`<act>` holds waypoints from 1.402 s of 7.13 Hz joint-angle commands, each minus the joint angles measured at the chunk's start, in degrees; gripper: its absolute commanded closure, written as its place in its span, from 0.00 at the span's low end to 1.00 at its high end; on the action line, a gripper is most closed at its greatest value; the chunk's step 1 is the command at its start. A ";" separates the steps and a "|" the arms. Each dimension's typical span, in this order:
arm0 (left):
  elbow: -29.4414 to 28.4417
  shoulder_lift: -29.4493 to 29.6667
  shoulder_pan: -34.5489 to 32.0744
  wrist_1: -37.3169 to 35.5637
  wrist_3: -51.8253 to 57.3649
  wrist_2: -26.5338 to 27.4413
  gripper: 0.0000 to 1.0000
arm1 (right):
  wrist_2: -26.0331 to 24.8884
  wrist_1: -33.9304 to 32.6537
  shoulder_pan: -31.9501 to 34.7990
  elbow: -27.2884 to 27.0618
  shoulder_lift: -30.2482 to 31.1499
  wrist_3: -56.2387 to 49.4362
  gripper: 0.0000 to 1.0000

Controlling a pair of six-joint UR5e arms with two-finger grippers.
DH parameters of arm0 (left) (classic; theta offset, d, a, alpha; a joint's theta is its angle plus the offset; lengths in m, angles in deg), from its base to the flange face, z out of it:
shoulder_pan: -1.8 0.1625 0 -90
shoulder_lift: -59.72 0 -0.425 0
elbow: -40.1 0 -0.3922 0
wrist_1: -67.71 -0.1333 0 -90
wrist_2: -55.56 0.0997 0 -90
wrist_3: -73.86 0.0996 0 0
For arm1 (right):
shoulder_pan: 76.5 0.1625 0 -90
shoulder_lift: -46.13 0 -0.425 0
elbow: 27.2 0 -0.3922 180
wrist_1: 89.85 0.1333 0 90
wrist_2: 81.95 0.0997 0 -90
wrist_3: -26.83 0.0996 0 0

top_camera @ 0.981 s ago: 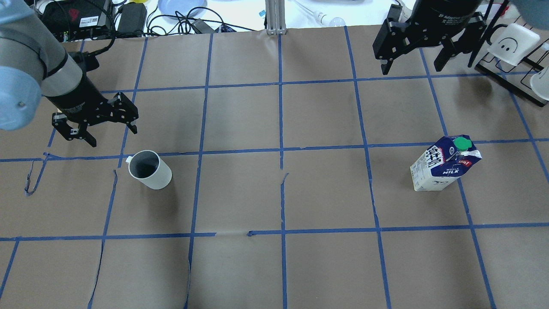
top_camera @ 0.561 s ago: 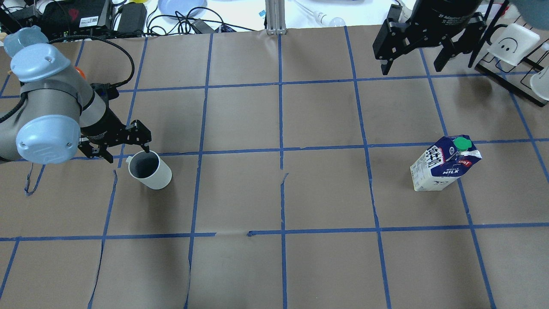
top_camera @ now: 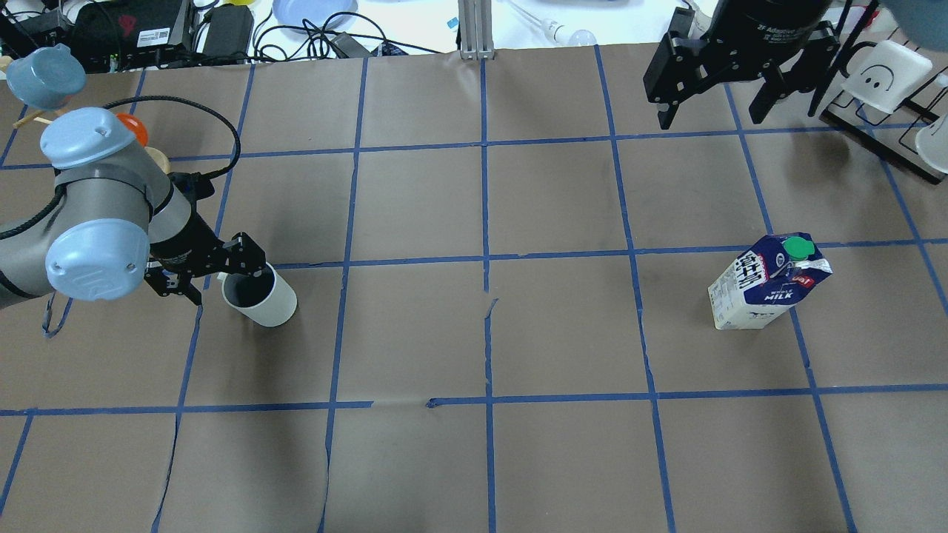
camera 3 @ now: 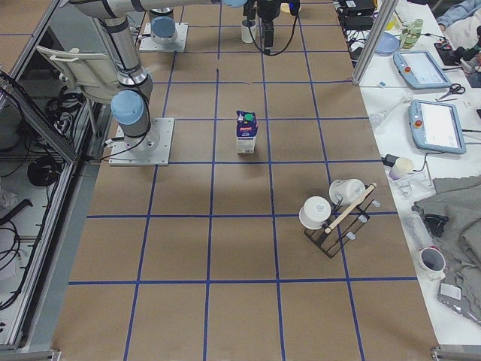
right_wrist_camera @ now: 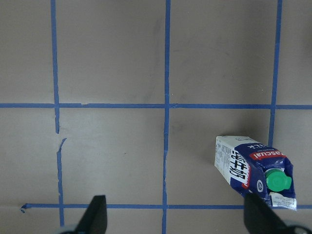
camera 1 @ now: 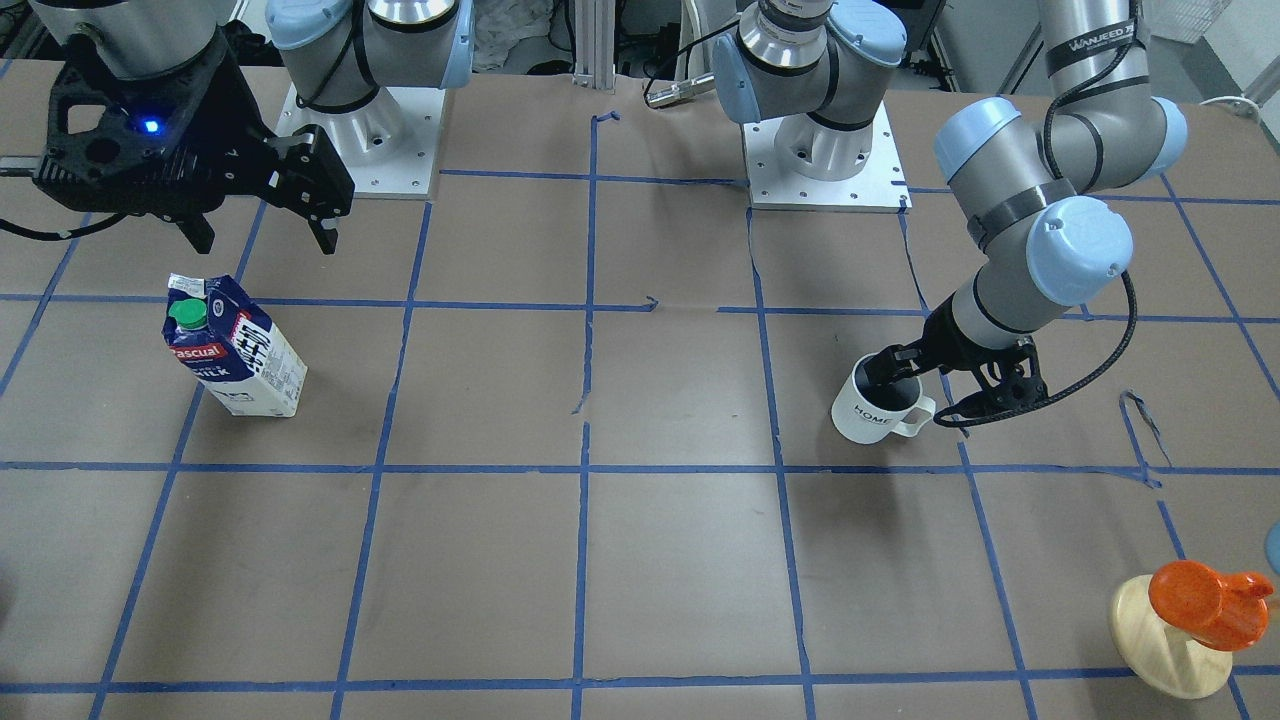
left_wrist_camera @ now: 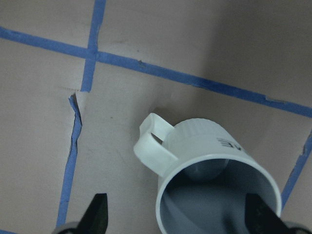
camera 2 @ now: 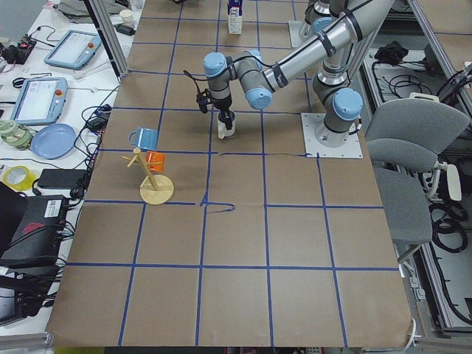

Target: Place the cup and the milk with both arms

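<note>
Cup (camera 1: 873, 415) lettered "HOME", milk (camera 1: 235, 350) — "Pascual", "WHOLE MILK"

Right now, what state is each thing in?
cup: upright, empty, not gripped.
milk: upright, green cap on, untouched.
left tool: open, straddling the cup's wall beside the handle.
right tool: open, high, clear of the milk.
</note>
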 commanded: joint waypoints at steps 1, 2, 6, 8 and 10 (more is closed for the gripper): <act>0.47 1.21 0.12 -0.43 -0.11 -0.25 0.29 | -0.06 0.00 0.01 -0.09 0.00 0.00 0.00; -0.06 2.00 0.12 -0.60 -0.37 -0.42 0.78 | -0.06 0.00 0.01 0.00 0.00 0.00 0.00; -2.41 2.62 0.03 -2.89 -2.47 -0.86 1.00 | 0.02 0.09 0.01 -0.09 -0.09 0.00 0.00; -7.25 1.75 -1.98 0.17 -10.26 -1.99 1.00 | 0.02 0.09 0.01 -0.09 0.00 0.08 0.00; -13.65 3.23 -8.46 1.93 -22.29 -3.94 1.00 | 0.02 0.09 0.01 -0.09 -0.09 0.00 0.00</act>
